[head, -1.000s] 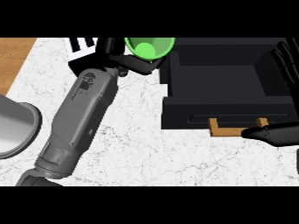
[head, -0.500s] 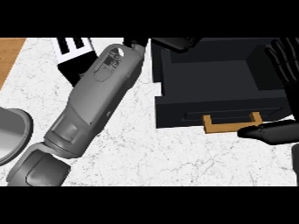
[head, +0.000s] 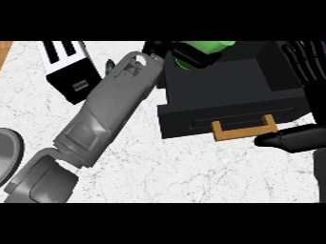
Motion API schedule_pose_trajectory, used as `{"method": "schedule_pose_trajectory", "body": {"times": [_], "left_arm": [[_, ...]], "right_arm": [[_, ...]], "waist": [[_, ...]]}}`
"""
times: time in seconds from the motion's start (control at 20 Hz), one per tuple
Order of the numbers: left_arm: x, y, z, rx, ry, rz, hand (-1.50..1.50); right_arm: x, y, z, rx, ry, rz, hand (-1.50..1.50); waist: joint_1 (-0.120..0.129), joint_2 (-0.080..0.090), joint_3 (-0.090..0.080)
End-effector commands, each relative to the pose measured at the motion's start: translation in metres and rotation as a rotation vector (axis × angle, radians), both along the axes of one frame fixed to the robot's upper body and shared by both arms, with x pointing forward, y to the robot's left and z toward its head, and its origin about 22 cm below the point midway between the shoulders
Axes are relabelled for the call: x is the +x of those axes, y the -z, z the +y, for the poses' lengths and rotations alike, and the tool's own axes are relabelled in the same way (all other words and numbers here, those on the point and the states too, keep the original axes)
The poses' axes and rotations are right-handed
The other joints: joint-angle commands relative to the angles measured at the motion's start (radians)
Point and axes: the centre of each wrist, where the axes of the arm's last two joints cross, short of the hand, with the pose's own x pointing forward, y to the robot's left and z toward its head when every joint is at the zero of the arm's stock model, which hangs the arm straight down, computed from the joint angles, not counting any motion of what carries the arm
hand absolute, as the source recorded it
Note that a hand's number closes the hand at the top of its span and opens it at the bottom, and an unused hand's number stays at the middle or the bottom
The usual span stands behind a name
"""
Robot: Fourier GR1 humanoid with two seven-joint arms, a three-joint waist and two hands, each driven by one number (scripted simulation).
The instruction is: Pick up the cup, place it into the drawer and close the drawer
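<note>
Left hand [head: 183,53] curls round the green cup [head: 207,46], apparently over the open drawer [head: 229,90].

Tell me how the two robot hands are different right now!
The left robot hand is curled round the green cup; the right robot hand holds nothing, its fingers straight. The left one is over the back of the open drawer; the right one is at the drawer's right side, its thumb near the wooden handle. The left forearm slants across the counter; the right shows only by the edge. Both hands are black.
</note>
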Motion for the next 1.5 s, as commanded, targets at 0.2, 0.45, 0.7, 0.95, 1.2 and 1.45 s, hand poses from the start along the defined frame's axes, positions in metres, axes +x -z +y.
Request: {"method": "schedule_pose_trajectory", "body": {"times": [0.2,0.45,0.7,0.95,1.2,1.45], "left_arm": [[-0.005,0.035,0.009,0.102,0.033,0.055,-1.50],[-0.008,0.042,0.012,-0.042,0.040,0.059,-1.50],[-0.007,0.014,0.001,-0.231,0.104,-0.015,-1.50],[-0.008,0.020,0.005,-0.336,0.047,-0.080,-1.50],[-0.007,0.010,0.001,-0.371,-0.001,-0.094,-1.50],[-0.008,0.034,0.013,-0.406,-0.025,-0.070,-1.50]], "right_arm": [[0.011,-0.006,0.015,-0.009,-0.067,-0.015,-1.50],[0.015,-0.009,0.034,0.002,-0.224,-0.011,-1.50],[0.016,-0.009,0.050,-0.021,-0.466,0.009,1.50],[0.010,0.004,0.051,-0.227,-0.634,0.135,1.50],[-0.002,0.008,0.041,-0.513,-0.593,0.212,-1.50],[-0.004,0.019,0.033,-0.737,-0.396,0.182,-1.50]], "waist": [[-0.065,0.020,0.000],[-0.088,0.032,-0.001],[-0.078,0.022,-0.002],[-0.056,0.011,-0.003],[0.002,-0.010,-0.002],[0.065,-0.012,-0.001]]}}
